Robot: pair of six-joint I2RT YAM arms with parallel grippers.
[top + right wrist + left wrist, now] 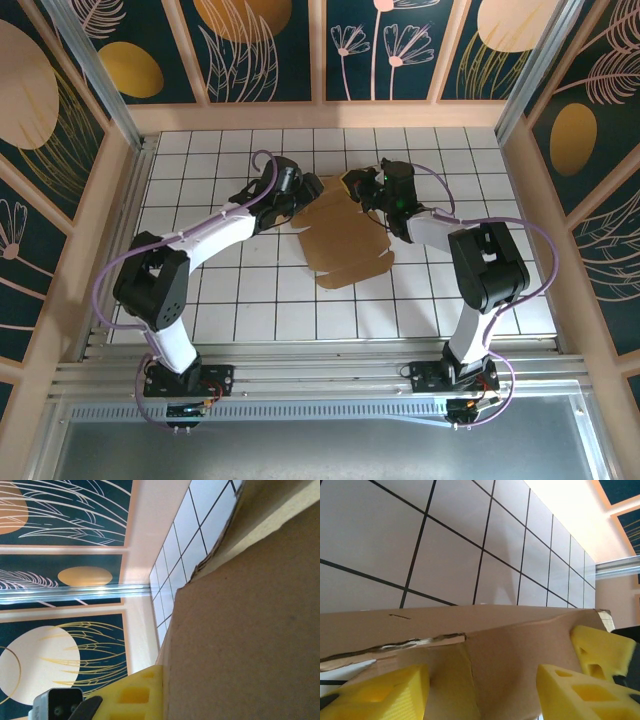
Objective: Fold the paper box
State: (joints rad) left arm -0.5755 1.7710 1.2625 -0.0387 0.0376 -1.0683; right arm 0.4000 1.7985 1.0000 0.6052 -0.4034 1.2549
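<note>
**Box held from both sides, far end lifted**

My left arm (205, 238) reached across the tiled table (200, 300) to the left edge of the paper box (345, 240). The box lay near the middle of the table, between my two wrists. My left jaws stood spread. From that wrist I saw one yellow pad (385, 695) low on the left and its partner well apart on the right, with a brown panel of the box running across beyond them. A ragged crease (410, 642) ran along that panel. I judged I was placed there to brace or push up a side wall along that line, so nothing was clamped. Whether the pads touched the card I could not tell.

In the middle, the near flaps lay flat on the tiles, so I judged the folding to be at an early stage.

My right arm (470, 255) bent in from the right to the far end of the sheet. My right jaws were pressed together on a flap of the box. From that wrist the card ran right along my yellow finger (142, 695) and hid the other one. I took the pinch to be holding that flap up off the table and steadying the sheet for the left side. The worn crease looked liable to tear under a hard push.
</note>
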